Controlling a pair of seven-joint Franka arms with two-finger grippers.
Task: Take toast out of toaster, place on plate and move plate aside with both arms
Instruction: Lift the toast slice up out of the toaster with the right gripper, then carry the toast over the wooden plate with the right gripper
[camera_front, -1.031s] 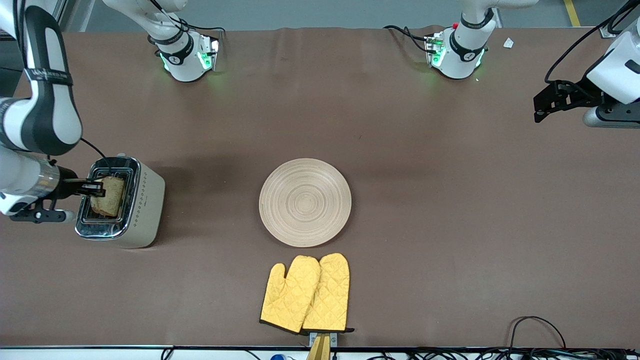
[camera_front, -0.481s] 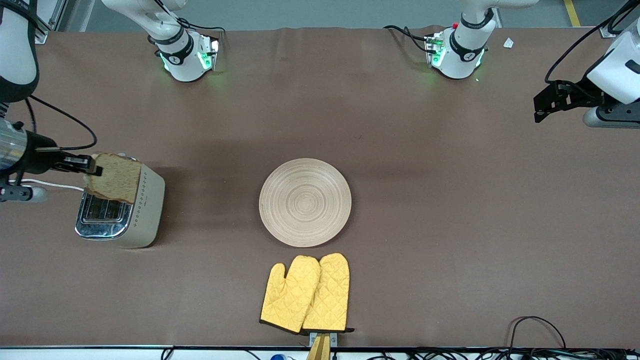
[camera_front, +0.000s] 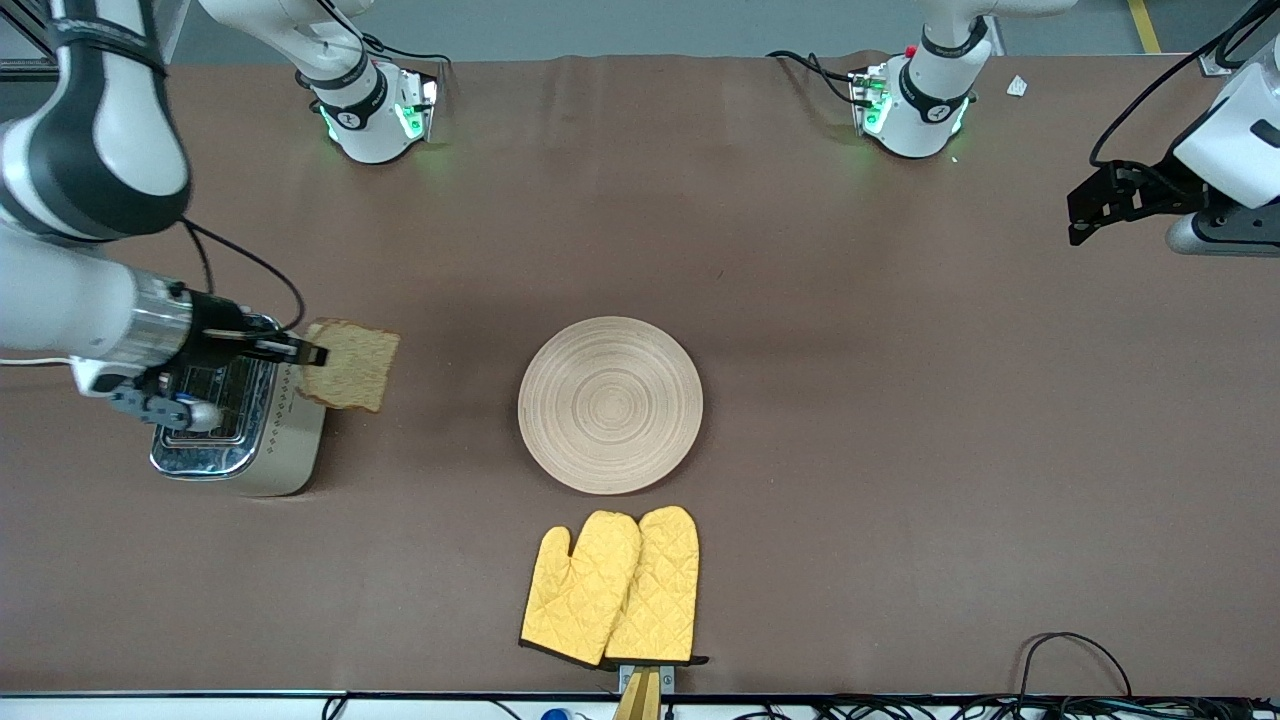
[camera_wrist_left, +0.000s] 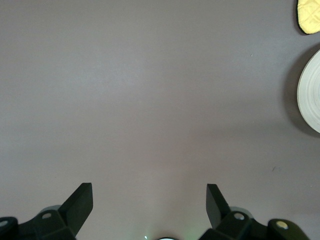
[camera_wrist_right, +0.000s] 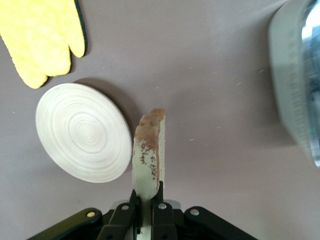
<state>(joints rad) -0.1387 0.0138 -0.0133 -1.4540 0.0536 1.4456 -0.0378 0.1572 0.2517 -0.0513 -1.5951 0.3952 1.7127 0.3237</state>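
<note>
The toaster (camera_front: 240, 420) stands at the right arm's end of the table, its slots empty. The right gripper (camera_front: 305, 353) hangs over the toaster's edge, jaws pinched on the toast (camera_front: 350, 365), which is in the air between toaster and plate (camera_front: 610, 404). This looks like the carrying step; next the slice must travel over the plate and be laid flat. The left gripper (camera_front: 1085, 215) waits over its end of the table, jaws wide and empty.
</note>
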